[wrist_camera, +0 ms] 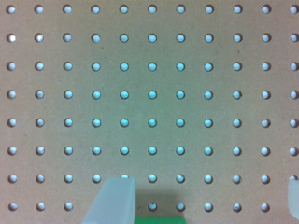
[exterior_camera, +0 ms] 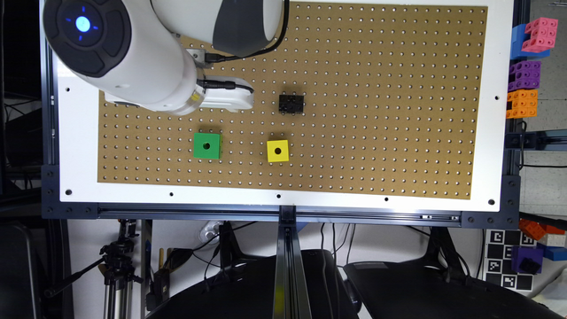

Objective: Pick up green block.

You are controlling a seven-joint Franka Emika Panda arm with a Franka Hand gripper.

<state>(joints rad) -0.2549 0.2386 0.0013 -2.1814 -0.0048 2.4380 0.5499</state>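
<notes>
- The green block is sat flat on the brown pegboard, top face up, with a round dark hole seen in the middle of that face.
- In the wrist view a thin strip of the green block is caught at the frame edge, lying between the two pale fingers but touching neither of them, as far as can be told.
- The gripper is spread wide: one translucent finger is seen in full width, and just a sliver of the other is glimpsed at the far edge, with several rows of pegboard holes between them.
- In the exterior view the gripper's white body is found above the green block in the frame, clearly apart from it, with the bulky white arm reaching in from the corner.
- A yellow cube with its own dark hole is placed to the exterior view's right of the green block, well apart, on about the same row.
- A small black studded block is set further from the green block, up and toward the exterior view's right.
- Beyond the board's white frame, far from the green block at the exterior view's right edge, pink, purple and orange bricks are stacked.
</notes>
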